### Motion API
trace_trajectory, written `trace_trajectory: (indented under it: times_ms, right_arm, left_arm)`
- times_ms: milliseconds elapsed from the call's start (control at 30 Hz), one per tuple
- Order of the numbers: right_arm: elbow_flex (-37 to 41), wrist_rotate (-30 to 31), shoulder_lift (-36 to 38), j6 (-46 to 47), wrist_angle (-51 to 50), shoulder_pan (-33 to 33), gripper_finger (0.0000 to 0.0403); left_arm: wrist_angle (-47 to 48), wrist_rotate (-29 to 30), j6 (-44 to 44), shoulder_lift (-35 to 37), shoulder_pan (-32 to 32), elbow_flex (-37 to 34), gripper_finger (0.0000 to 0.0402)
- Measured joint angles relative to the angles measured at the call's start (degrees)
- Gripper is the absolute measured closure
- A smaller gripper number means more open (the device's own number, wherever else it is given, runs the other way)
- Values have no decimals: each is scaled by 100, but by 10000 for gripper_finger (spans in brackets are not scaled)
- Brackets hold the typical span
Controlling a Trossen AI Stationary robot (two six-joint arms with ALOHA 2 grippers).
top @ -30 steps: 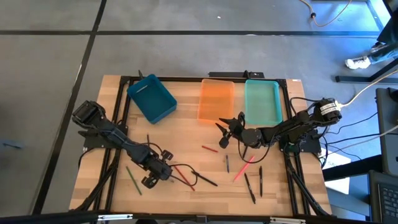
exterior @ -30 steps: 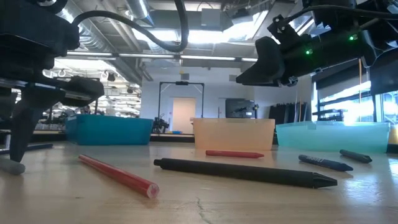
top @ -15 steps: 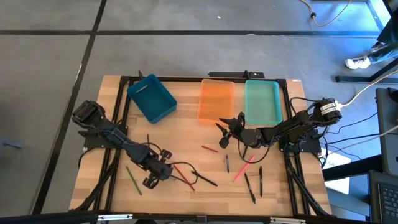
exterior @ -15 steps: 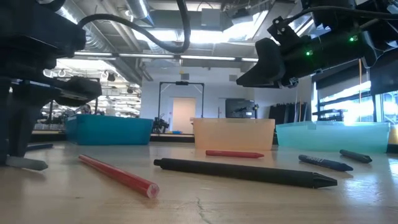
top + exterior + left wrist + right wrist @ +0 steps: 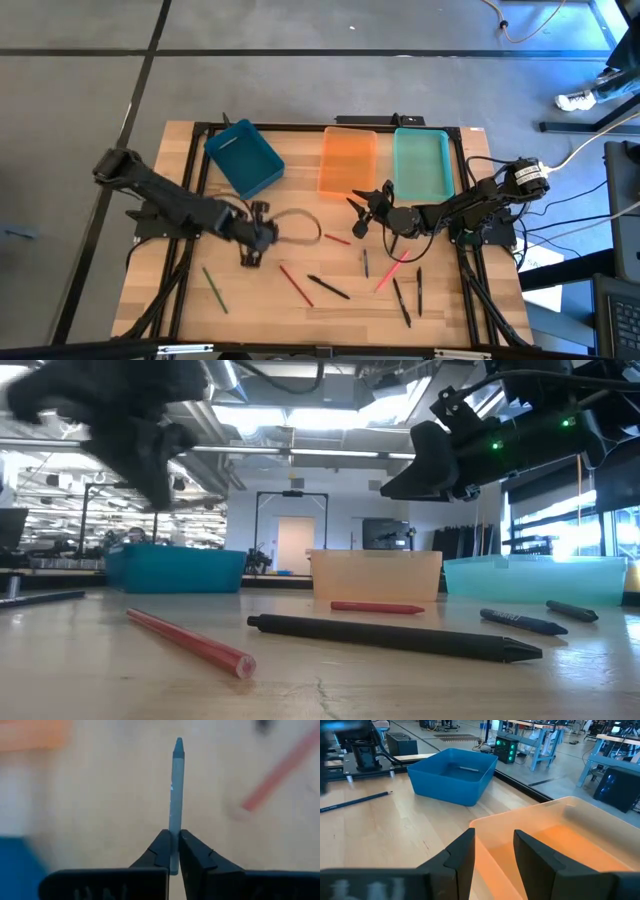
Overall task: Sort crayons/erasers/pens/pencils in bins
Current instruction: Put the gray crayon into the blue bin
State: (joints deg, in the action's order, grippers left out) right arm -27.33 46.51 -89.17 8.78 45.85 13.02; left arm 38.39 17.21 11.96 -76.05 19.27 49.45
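Left pincer [image 5: 173, 851] is clamped on a pale grey-blue crayon [image 5: 176, 795]; the crayon is pinched near its lower end between the two dark fingers [image 5: 161, 849] and sticks straight out past the tips, pointed end away from the wrist. In the high view the left pincer [image 5: 252, 247] is seen over the table [image 5: 300, 215], below the dark teal-blue bin [image 5: 244, 157] and left of centre; in the low view it is raised off the table surface and blurred [image 5: 140, 430].

Nearby on the table are found a red stick [image 5: 295, 284] and a black pen [image 5: 328, 287], lying just beside each other to the pincer's right, and a green stick [image 5: 215, 289] to its lower left. A short red crayon [image 5: 337, 239] lies toward the centre.

Right pincer [image 5: 366, 212] is held with fingers parted, grasping nothing, just at the near edge of the translucent orange bin [image 5: 347, 160]; in its wrist view the fingers [image 5: 462, 855] frame the orange bin rim [image 5: 520, 817]. The pale mint-green bin [image 5: 421, 163] sits touching or just beside the orange one. A pink stick [image 5: 391, 270], a small dark stick [image 5: 365, 263] and two black pens [image 5: 401, 301] lie below the right arm.

A thin stick [image 5: 468, 768] is seen inside the teal-blue bin, and a dark pencil [image 5: 355, 801] lies on the table beside it.
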Motion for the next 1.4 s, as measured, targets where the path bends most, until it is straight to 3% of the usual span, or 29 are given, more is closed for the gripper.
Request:
trace_trajectory:
  times_ms: [133, 467, 700, 1100, 1400]
  right_arm:
    - [0, 0, 0, 0, 10, -2, 264]
    - [0, 14, 0, 27, 11, 0, 264]
    - [0, 26, 0, 24, 8, -1, 264]
    - [0, -1, 0, 128, 6, -2, 264]
    - [0, 182, 0, 141, -344, -4, 264]
  left_arm:
    - [332, 440, 150, 554, -631, 7, 391]
    - [796, 561, 130, 1218, -2458, 9, 388]
    - [1056, 459, -132, 1218, -3406, 9, 387]
    - [1047, -144, -928, 767, -5781, 13, 387]
    - [868, -192, -1258, 46, -6670, 13, 386]
